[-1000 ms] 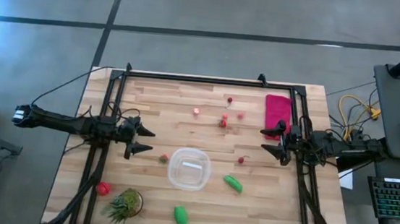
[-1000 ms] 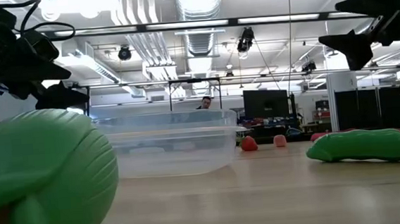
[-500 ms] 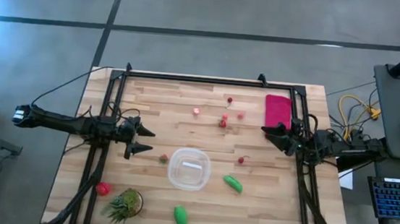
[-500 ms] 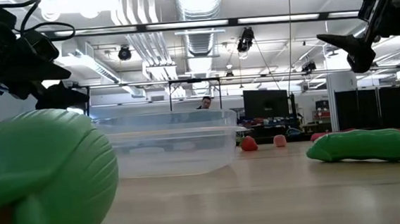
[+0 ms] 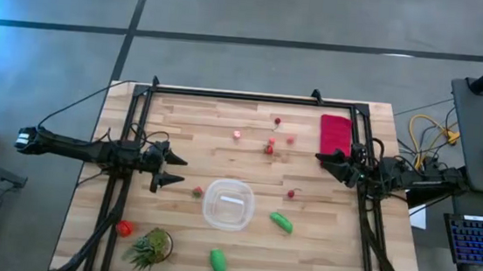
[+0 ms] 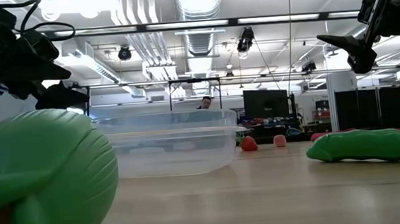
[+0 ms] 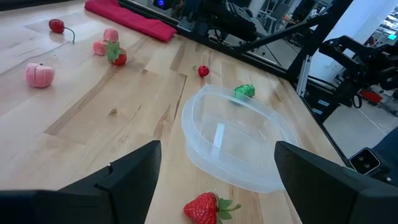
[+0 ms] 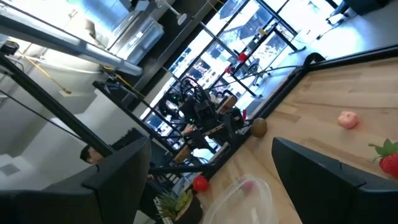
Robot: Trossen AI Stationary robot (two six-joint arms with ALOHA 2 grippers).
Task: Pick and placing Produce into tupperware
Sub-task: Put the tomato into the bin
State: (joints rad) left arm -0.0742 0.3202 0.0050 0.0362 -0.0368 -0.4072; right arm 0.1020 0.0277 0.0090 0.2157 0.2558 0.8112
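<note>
The clear tupperware sits on its base near the table's middle, with nothing in it that I can see. Around it lie a strawberry, a green oblong piece, a second green piece, a red tomato and small red and pink berries. My left gripper hangs open to the left of the tupperware. My right gripper is open too, raised above the table near its right edge.
A flat red cloth lies at the far right, beside the right gripper. A spiky potted plant stands at the near left corner, next to the tomato. A dark metal frame runs along the table's far edge and sides.
My right gripper has rolled partway about its wrist, so its two fingers now stand more one above the other than before. It has stayed open and about where it was. The left arm and the produce have kept still.
</note>
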